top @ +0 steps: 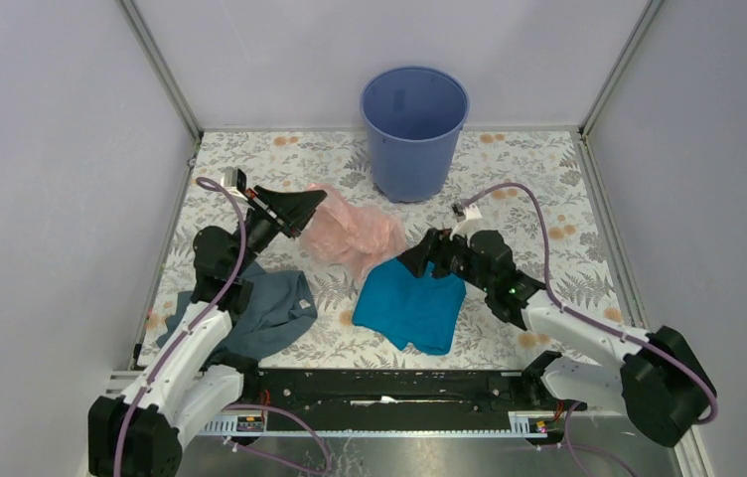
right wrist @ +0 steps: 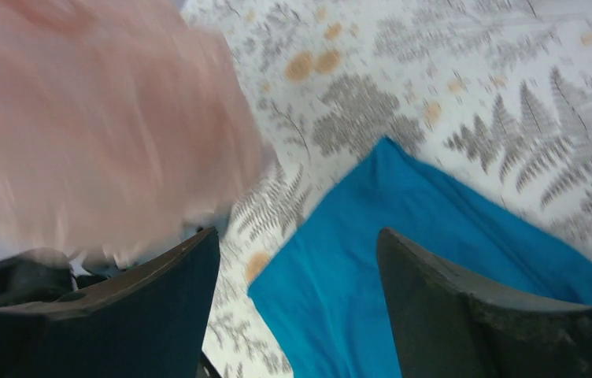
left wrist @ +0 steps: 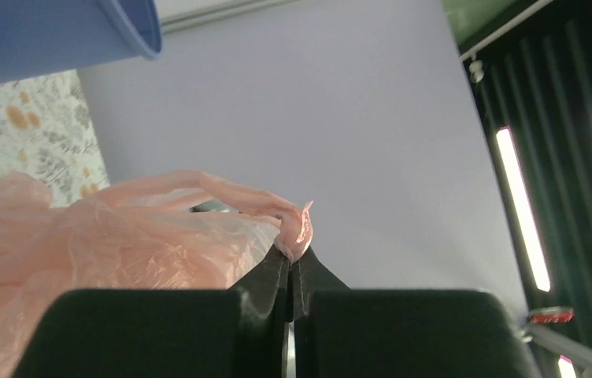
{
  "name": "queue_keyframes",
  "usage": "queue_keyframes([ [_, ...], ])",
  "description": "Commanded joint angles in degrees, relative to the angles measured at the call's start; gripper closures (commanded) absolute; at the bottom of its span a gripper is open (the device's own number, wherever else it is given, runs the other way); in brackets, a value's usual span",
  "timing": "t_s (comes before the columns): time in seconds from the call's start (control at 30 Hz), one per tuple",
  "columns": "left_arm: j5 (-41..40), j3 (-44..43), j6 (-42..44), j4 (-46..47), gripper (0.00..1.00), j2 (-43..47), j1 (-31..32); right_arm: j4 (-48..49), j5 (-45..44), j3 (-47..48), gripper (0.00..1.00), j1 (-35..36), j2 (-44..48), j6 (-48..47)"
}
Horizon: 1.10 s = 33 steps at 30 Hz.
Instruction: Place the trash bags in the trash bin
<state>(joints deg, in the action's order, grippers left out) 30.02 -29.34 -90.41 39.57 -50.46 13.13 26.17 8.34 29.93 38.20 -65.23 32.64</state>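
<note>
My left end effector (left wrist: 291,264) pinches a twisted edge of the pink trash bag (top: 355,231) mid-table, I reckon ready to haul it to the blue trash bin (top: 411,164) at the far edge, while my right end effector (right wrist: 297,256) hovers spread above the teal cloth (top: 411,306).

Trash bin (top: 414,129): mouth open from above. Just in front of it, the pink trash bag (top: 355,231) hangs in the air, its left edge pinched in the left gripper (top: 310,204). Further in front lies a teal cloth (top: 411,303), with the right gripper (top: 417,256) gaping at its far edge. Well off front-left is a grey cloth (top: 265,310). Right of the bin, bare table (top: 548,189) leaves passage.
</note>
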Motion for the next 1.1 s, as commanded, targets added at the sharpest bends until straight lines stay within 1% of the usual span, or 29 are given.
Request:
queue_keyframes([
  [0.0,-13.6,-7.17,-1.81,-9.72,1.0,3.6,2.25,-9.35,-1.18,-1.69,0.19,-0.06,4.78,-1.61],
  [0.07,-14.52,-8.22,-2.87,-11.01,1.0,3.86,2.59,-9.1,0.31,-1.05,0.17,0.07,4.99,-1.08],
  [0.13,-14.43,-8.73,-3.7,-10.63,1.0,3.67,2.84,-4.75,2.87,-1.65,0.13,0.82,4.69,0.79],
  [0.17,-14.26,-8.9,-4.06,-10.17,1.0,3.56,2.99,-1.07,3.82,-2.46,0.12,1.5,4.33,2.73],
  [0.23,-14.26,-8.95,-5.04,-9.16,1.0,3.27,3.27,10.9,6.05,-4.47,0.11,3.35,2.16,8.2],
  [0.3,-14.76,-8.44,-6.22,-7.54,1.0,3.26,3.44,20.14,4.73,-3.98,0.1,6.54,-1.89,12.35],
  [0.33,-15.07,-8.37,-6.54,-7.1,1.0,3.26,3.57,23.02,3.65,-2.68,0.08,8.09,-4.07,13.56],
  [0.4,-15.7,-8.72,-6.5,-6.55,1.0,3.17,3.73,28.38,-0.38,-0.07,0.07,12.31,-8.17,15.93],
  [0.47,-15.9,-9.26,-6.56,-6.78,1.0,3.07,3.83,31.13,-8.59,2.34,0.06,15.41,-11.99,16.79],
  [0.53,-16.25,-9.44,-7.34,-6.58,1.0,3.14,4.21,32.62,-15.94,4.27,0.03,17.6,-15.38,17.22],
  [0.57,-16.7,-9.34,-7.62,-6.52,1.0,3.38,4.61,34.82,-18.12,4.49,0.03,18.39,-16.88,17.57],
  [0.67,-18.68,-8.99,-7.85,-7.16,1.0,4.43,5.9,46.03,-23.31,5.39,0.02,20.95,-22.02,17.51],
  [0.7,-19.69,-8.78,-7.81,-7.41,1.0,4.87,6.39,47.47,-24.38,6.47,0.02,21.44,-23.78,17.54],
  [0.8,-22.11,-8.37,-8.01,-7.89,1.0,5.71,8.05,47.16,-30.49,9.02,0.03,22.94,-27.84,17.83],
  [0.83,-22.53,-8.37,-8.17,-7.9,1.0,5.73,8.64,49.23,-31.93,9.39,0.05,23.42,-29.16,17.07],
  [0.87,-22.79,-8.48,-8.26,-7.85,1.0,5.73,9.07,51.33,-33.31,9.72,0.1,23.78,-30.58,15.67],
  [0.9,-22.92,-8.73,-8.29,-7.89,1.0,5.8,9.37,51.42,-35.76,10.2,0.16,23.88,-31.38,15.39],
  [0.93,-23.09,-8.97,-8.29,-8.11,1.0,5.87,9.52,50.19,-37.72,10.76,0.24,23.86,-31.79,15.14],
  [0.97,-23.39,-9.23,-8.1,-8.68,1.0,6.16,9.55,48.55,-39.92,11.31,0.45,23.89,-32.0,14.43],
  [1.0,-24.03,-9.43,-7.74,-9.52,1.0,6.46,9.56,48.69,-41.11,11.14,0.7,23.88,-32.11,12.84],
  [1.03,-25.13,-9.7,-7.1,-10.79,1.0,7.02,9.55,50.05,-41.09,10.43,0.84,23.84,-32.06,10.63],
  [1.07,-26.79,-10.1,-6.42,-13.98,1.0,7.65,9.55,51.12,-39.78,9.07,0.97,23.85,-31.44,7.91],
])
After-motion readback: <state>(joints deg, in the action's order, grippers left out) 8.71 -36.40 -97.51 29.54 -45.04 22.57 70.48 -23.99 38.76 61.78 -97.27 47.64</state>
